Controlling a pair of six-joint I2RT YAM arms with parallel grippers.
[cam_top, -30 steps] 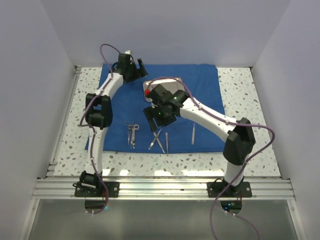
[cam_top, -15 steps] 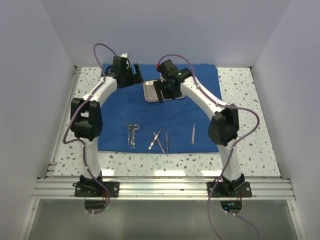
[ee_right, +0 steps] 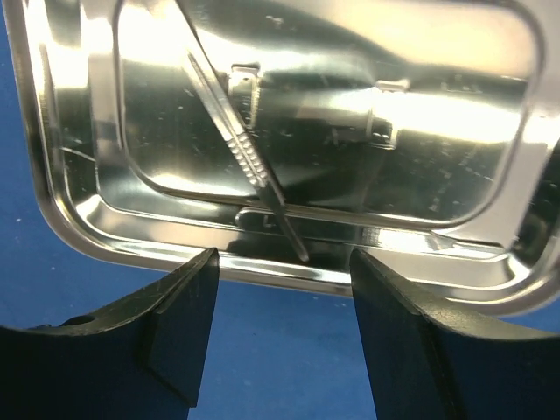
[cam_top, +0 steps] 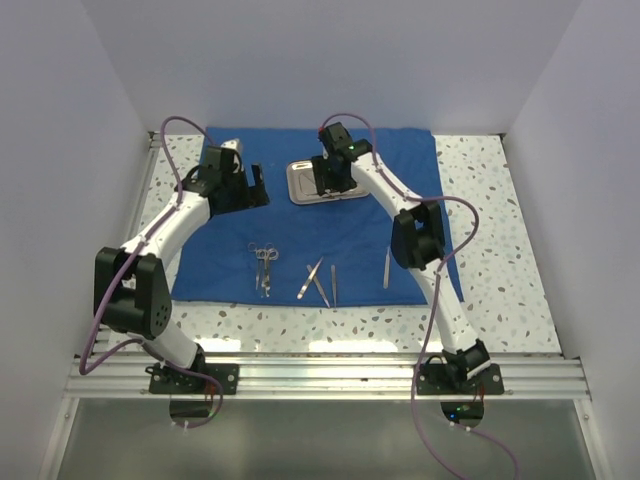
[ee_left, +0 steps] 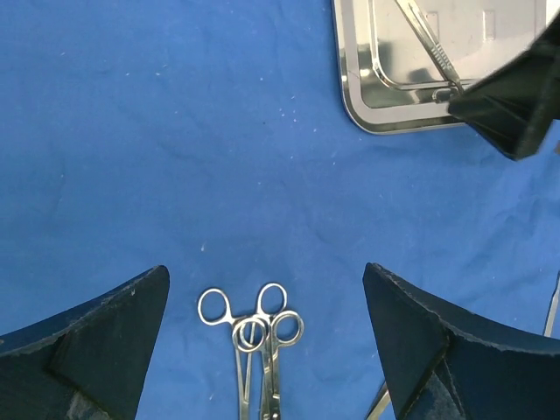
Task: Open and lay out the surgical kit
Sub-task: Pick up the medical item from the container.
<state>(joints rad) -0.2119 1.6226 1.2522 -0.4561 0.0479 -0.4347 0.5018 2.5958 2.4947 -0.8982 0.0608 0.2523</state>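
Observation:
The royal-blue cloth [cam_top: 290, 230] lies spread flat on the table. At its far middle sits the steel tray [cam_top: 302, 180], with one thin ribbed instrument [ee_right: 248, 157] lying slantwise inside. My right gripper [cam_top: 333, 185] hangs open just over the tray's near rim [ee_right: 262, 267], with the instrument's tip between its fingers' line and nothing gripped. My left gripper [cam_top: 245, 198] hovers open over the cloth's left part, high above the ring-handled forceps [ee_left: 254, 337]. A row of instruments lies along the cloth's near edge: forceps [cam_top: 264, 266], a crossed pair [cam_top: 313, 280] and tweezers [cam_top: 386, 268].
Speckled tabletop [cam_top: 490, 200] borders the cloth on both sides and the front. An aluminium rail [cam_top: 330, 375] runs along the near edge and another [cam_top: 128, 250] along the left. White walls close in the back and sides.
The right arm swung from the cloth's middle back to the tray and its jaws narrowed a little. The left gripper came from the far left corner forward and leftward.

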